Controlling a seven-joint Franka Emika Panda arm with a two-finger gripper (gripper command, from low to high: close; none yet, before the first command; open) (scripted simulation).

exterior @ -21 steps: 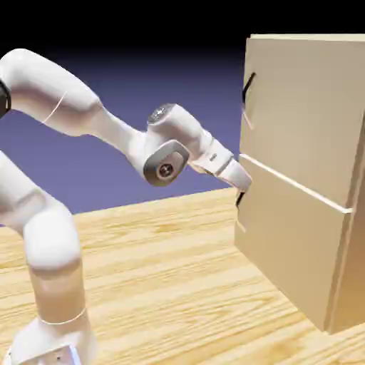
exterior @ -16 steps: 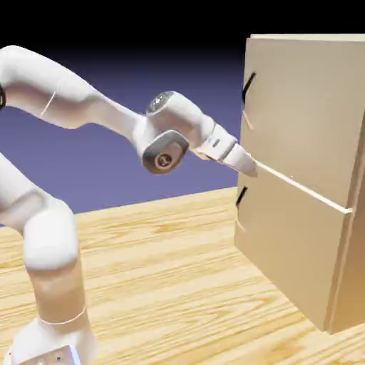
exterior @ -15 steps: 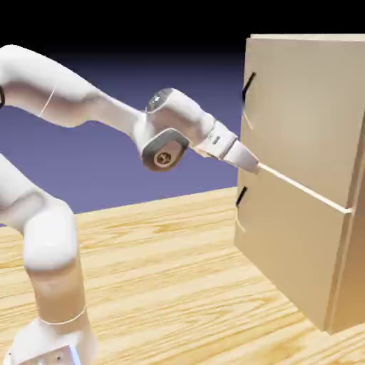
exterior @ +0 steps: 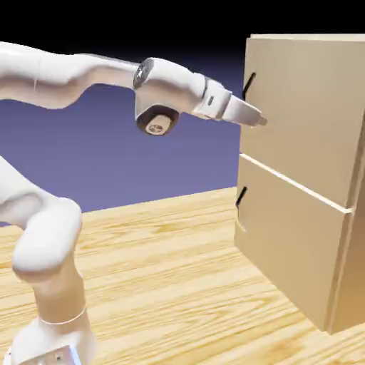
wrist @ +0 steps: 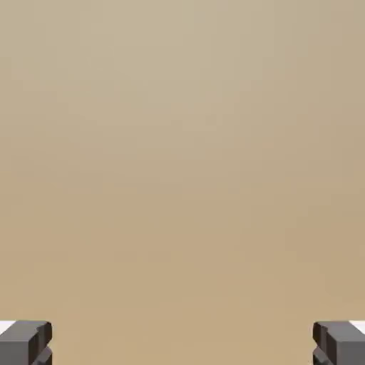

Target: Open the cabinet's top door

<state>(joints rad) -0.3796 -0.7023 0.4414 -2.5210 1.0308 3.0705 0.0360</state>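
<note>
On the exterior view's left, we see the white robot arm [exterior: 53,239] rising from the lower edge above a pale, wood-grained worktop [exterior: 142,278], with a plain blue-violet backdrop behind it. Its forearm now runs nearly level across the upper part of the picture, where a moment ago it sloped down to the right. At the end of it, right of centre, is the hand [exterior: 264,121], its fingers spread wide with nothing between them. Half a second ago it was down by the pale seam between the cabinet's two doors; it has climbed to the upper panel and appears in front of it, just below and to the right of the upper black handle [exterior: 249,85]. We cannot tell whether it touches the wood. Filling the right side stands the tall tan cabinet [exterior: 346,278], its top door [exterior: 306,114] looking closed above the matching lower door [exterior: 285,235], which has a black handle [exterior: 242,197] of its own. The climb brings us to the right door, we judge, but the grip is still to come: the hand probably needs to shift toward the handle's side, since the hand view shows only bare tan surface between the fingertips.
</note>
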